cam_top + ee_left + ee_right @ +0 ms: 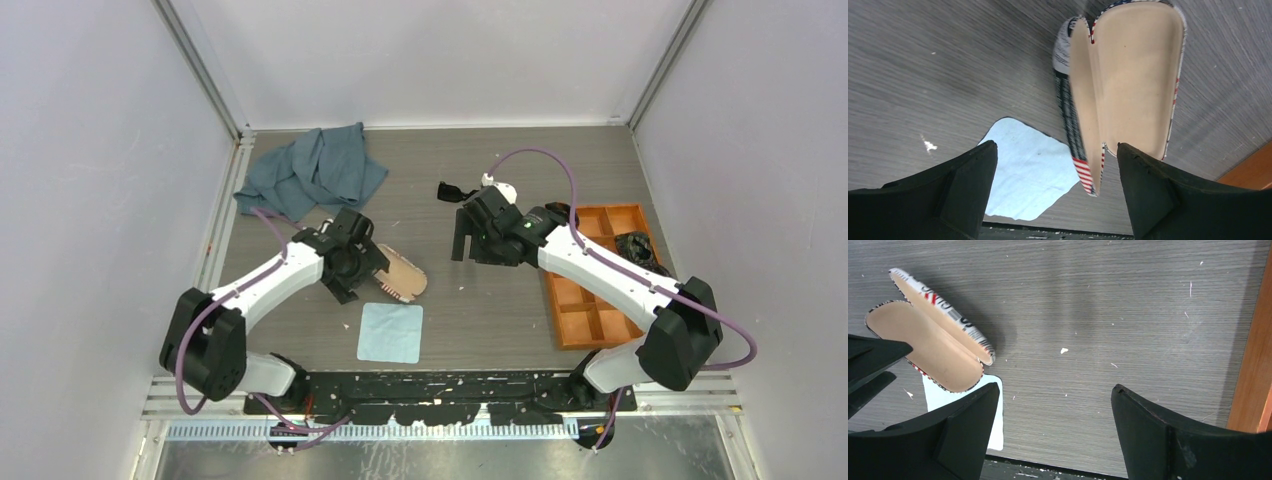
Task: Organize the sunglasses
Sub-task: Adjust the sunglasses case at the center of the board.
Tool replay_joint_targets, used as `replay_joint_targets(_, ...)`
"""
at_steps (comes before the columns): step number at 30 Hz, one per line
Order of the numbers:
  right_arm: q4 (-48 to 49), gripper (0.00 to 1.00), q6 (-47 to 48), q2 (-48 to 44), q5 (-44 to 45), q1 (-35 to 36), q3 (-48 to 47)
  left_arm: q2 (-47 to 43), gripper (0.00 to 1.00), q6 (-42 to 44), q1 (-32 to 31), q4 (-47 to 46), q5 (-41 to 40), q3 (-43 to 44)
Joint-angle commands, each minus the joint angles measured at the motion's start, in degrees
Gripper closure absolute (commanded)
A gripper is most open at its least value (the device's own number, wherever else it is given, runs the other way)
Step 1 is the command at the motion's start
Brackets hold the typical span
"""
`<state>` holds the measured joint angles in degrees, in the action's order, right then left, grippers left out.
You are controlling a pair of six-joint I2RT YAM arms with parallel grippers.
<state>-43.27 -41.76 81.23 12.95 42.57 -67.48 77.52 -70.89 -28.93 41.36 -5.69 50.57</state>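
The sunglasses (449, 190), a small black shape, lie on the table at the back middle, just behind my right arm's wrist. They show in neither wrist view. The patterned case (403, 278) lies open with its tan lining up (1133, 75) (933, 345). My left gripper (375, 262) (1055, 146) is open just above the case's near end, which sits between the fingers without touching them. My right gripper (468, 250) (1055, 387) hangs open over bare table right of the case, holding nothing.
A light blue wiping cloth (390, 332) (1033, 170) (938, 392) lies flat in front of the case. A crumpled grey-blue cloth (315, 170) is at the back left. An orange divided tray (600, 300) with black coiled bundles (635, 245) stands at the right.
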Motion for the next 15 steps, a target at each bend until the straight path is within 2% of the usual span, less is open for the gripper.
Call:
replay_joint_targets(1,1.2,0.12,-0.5,-2.7,0.7,-0.3,0.6,3.2,0.13,-2.1,-0.9,-6.3,2.3,-0.5)
replay_joint_targets(6,1.9,0.12,-1.2,-2.2,-1.0,-0.2,0.8,6.7,0.23,-0.1,-1.8,-10.9,3.7,1.0)
replay_joint_targets(9,2.0,0.12,-1.3,-2.4,-1.2,-0.3,0.9,8.7,0.38,1.0,-1.8,-9.4,3.0,3.2)
replay_joint_targets(13,2.2,0.12,-1.4,-2.3,-1.0,-0.4,1.3,10.7,0.64,3.4,-1.5,-9.3,2.9,5.0)
replay_joint_targets(15,2.1,0.12,-1.3,-1.8,-1.2,-0.4,1.0,11.5,0.71,5.5,-1.0,-7.7,2.9,6.8)
